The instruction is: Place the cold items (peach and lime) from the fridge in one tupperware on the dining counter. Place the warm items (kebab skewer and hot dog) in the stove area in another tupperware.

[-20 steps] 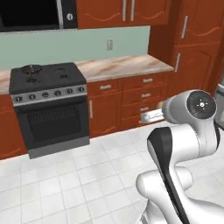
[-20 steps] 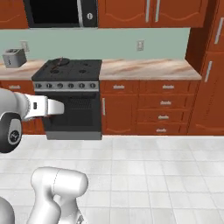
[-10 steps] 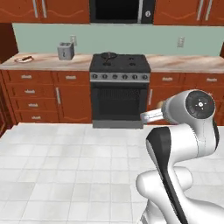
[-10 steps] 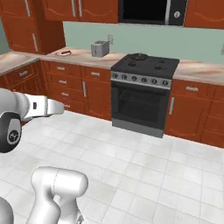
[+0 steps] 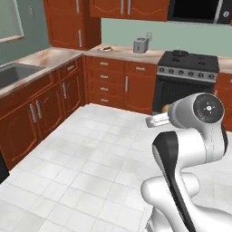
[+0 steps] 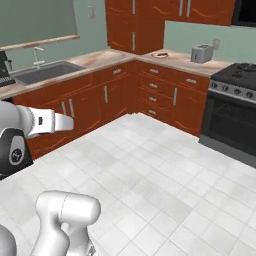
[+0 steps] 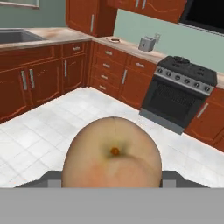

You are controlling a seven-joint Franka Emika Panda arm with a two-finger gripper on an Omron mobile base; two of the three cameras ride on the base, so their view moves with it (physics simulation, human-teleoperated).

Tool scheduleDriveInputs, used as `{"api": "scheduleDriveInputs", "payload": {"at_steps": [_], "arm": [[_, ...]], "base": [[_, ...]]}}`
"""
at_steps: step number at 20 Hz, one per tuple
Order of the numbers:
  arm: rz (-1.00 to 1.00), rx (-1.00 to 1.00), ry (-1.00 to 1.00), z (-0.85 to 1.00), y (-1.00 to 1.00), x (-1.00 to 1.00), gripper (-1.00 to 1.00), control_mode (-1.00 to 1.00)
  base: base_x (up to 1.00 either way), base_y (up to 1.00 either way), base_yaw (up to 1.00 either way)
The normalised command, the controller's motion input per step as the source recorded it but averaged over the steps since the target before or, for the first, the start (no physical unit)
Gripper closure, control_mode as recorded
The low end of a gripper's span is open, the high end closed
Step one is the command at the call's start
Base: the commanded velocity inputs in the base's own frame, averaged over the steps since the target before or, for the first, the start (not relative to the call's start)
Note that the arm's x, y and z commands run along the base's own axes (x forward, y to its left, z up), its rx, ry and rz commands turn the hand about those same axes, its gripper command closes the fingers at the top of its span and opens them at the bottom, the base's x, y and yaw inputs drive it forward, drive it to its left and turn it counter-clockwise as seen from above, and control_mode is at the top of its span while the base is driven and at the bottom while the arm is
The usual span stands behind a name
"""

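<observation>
Looking along the hand, I see the pincer (image 7: 112,183) spread fairly wide and clamped on the peach (image 7: 112,153), which sits between the two finger tips and hides all but their outer corners. The fruit is pale orange-tan with a small dark orange dimple at its centre and a faint seam running up from it. From my left base camera only a sliver of the peach (image 5: 166,108) peeks out beside the arm's round white wrist, held high over the white tiled floor (image 5: 90,154). Beyond it, the stove area (image 5: 188,68) stands against the back wall, its lower front partly hidden by the arm. A toaster (image 5: 141,45) rests on the worktop (image 5: 122,53), near its back edge. At the worktop's corner lies a small flat item I cannot identify.
</observation>
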Motion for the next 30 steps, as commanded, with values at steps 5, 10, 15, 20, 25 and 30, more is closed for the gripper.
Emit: {"api": "scheduleDriveInputs", "payload": {"at_steps": [5, 10, 15, 20, 25, 30], "arm": [[0.00, 0.00, 0.00, 0.00, 0.00, 0.00, 1.00, 1.00], [0.00, 0.00, 0.00, 0.00, 0.00, 0.00, 1.00, 1.00], [0.00, 0.00, 0.00, 0.00, 0.00, 0.00, 1.00, 1.00], [0.00, 0.00, 0.00, 0.00, 0.00, 0.00, 1.00, 1.00], [0.00, 0.00, 0.00, 0.00, 0.00, 0.00, 1.00, 1.00], [0.00, 0.00, 0.00, 0.00, 0.00, 0.00, 1.00, 1.00]], "base": [[-0.72, 0.98, 0.49], [-0.37, 1.00, 0.37], [-0.01, 1.00, 0.20], [0.14, 1.00, 0.05], [0.31, 1.00, 0.00], [0.40, 1.00, 0.00]]}}
